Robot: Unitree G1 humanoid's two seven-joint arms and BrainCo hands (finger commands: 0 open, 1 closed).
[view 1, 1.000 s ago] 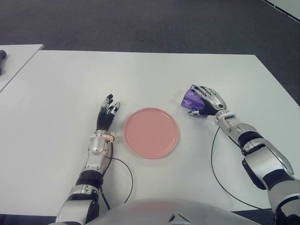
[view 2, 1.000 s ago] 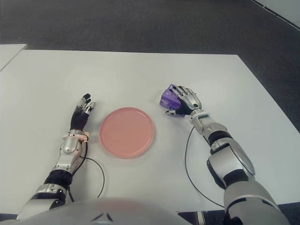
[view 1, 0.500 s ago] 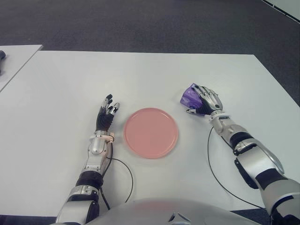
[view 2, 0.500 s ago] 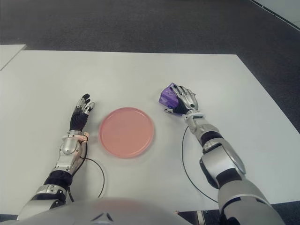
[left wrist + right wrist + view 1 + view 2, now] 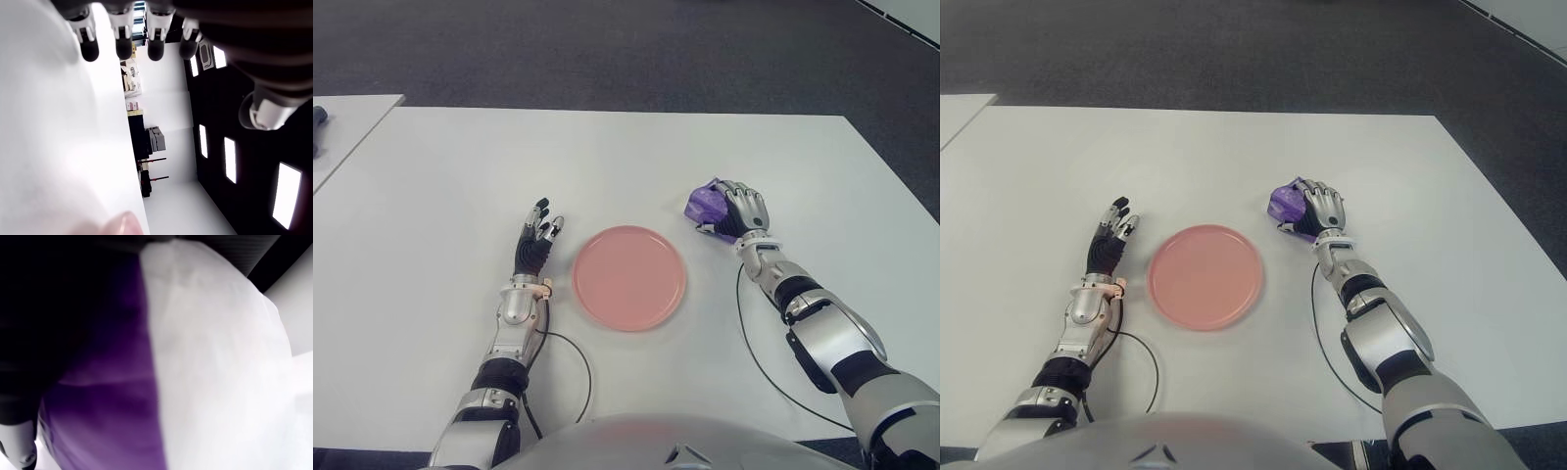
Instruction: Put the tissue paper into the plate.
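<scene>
In the eye views, my right hand [image 5: 741, 208] is closing around the purple tissue pack [image 5: 704, 205], right of the pink plate [image 5: 628, 277] and near its rim, on the white table [image 5: 607, 157]. The plate has nothing in it. My left hand [image 5: 536, 240] is beside the plate on its left, fingers straight and apart, holding nothing.

In the left wrist view, my fingertips [image 5: 123, 43] are spread over the table.

In the right wrist view, the tissue fills the picture, close against my palm.

I judge the grasp is not yet done; carrying the tissue to the plate and releasing it remain.
</scene>
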